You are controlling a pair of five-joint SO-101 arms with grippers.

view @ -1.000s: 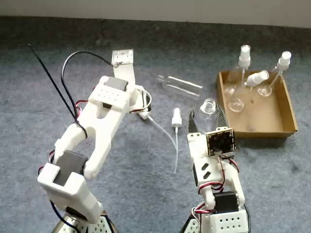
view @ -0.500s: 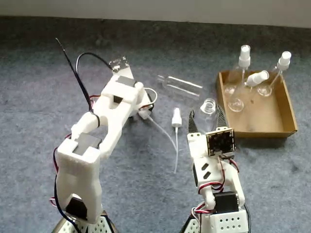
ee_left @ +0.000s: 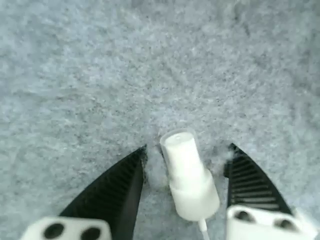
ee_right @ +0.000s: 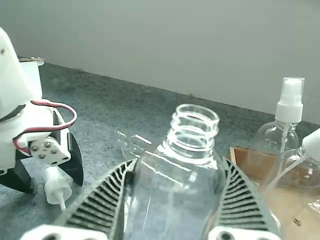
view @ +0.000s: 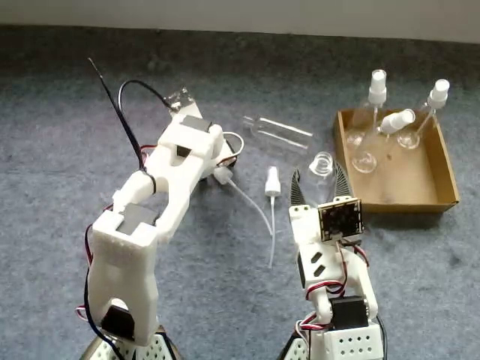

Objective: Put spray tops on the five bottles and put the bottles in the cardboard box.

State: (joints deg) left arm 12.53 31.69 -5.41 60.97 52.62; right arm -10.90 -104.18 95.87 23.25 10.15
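White spray top [ee_left: 188,181]; clear bottle [ee_right: 176,187]; brown cardboard box [view: 409,202]; grey speckled table [view: 225,300]; black ribbed left claw [ee_left: 187,147].

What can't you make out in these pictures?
High view: tips of the left claw hidden under its own arm.
Left wrist view: tube of the spray top, cut off by the edge.
Right wrist view: base of the bottle in the right claw, cut off.
High view: tops in the cardboard box too small to judge tightness.

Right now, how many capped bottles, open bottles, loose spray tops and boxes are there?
capped bottles: 3
open bottles: 2
loose spray tops: 2
cardboard box: 1
total: 8
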